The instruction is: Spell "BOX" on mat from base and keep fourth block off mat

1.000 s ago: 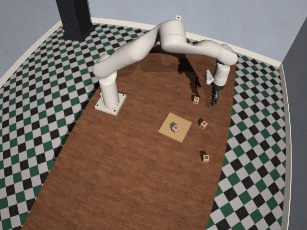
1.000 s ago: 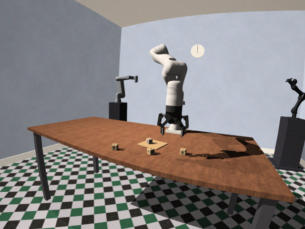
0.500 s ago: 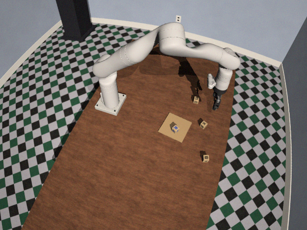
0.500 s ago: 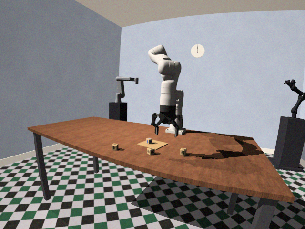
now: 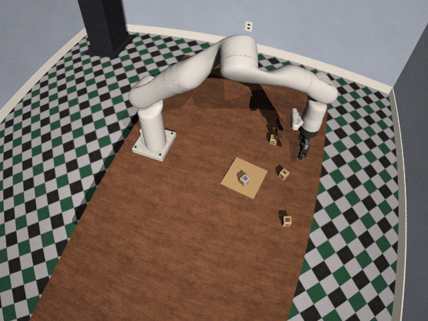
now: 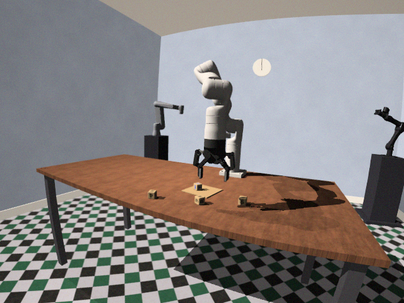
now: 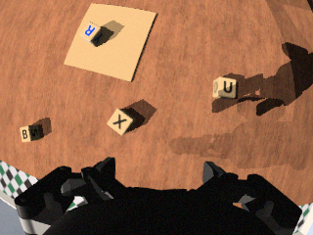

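A tan mat [image 5: 243,177] lies on the wooden table, and a block with a blue letter [image 5: 244,178] sits on it; the letter reads like R in the wrist view [image 7: 97,33]. The X block [image 5: 283,173] lies just right of the mat. The B block [image 5: 286,221] lies further along the right side. A fourth block [image 5: 273,139] lies nearer the arm, and its top reads like U in the wrist view [image 7: 226,88]. My gripper [image 5: 302,153] hangs open and empty above the table, between that block and the X block, near the right edge.
The table's right edge runs close to the gripper. The arm's base [image 5: 154,145] stands on the left side of the table. The arm casts dark shadows behind the U-like block. Black pedestals with other arms stand off the table.
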`<state>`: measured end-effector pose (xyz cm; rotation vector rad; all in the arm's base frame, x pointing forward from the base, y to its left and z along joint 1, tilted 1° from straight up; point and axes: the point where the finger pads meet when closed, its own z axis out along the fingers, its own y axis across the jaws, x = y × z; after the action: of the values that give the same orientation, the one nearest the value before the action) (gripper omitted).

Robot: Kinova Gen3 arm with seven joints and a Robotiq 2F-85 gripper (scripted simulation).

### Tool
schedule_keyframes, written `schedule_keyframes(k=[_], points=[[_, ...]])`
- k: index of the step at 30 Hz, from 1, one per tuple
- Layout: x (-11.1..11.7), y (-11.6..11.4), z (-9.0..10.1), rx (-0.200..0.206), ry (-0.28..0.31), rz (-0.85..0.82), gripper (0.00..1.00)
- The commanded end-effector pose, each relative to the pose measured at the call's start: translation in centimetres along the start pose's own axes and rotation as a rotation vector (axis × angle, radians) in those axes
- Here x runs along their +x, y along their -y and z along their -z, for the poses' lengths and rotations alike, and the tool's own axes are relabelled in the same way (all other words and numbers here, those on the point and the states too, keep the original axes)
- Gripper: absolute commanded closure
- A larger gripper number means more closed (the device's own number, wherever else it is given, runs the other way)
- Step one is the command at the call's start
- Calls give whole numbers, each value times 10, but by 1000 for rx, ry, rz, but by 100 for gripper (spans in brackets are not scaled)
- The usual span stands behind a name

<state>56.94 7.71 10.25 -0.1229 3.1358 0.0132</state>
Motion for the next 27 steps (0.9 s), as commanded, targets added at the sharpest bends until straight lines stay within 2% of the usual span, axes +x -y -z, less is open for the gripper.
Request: schedule_keyframes(k=[1, 7, 8, 16, 17, 23, 24, 27], points=[[-5, 15, 1, 0, 3, -9, 0], [-5, 15, 1, 0, 3, -9, 0], [-8, 29, 1, 1, 3, -9, 0], [-8, 29, 1, 1, 3, -9, 0], [-11, 40, 1, 1, 2, -9, 0], [-11, 40, 1, 1, 2, -9, 0], [-13, 49, 1, 1, 2, -9, 0], [-13, 49, 1, 1, 2, -9, 0]])
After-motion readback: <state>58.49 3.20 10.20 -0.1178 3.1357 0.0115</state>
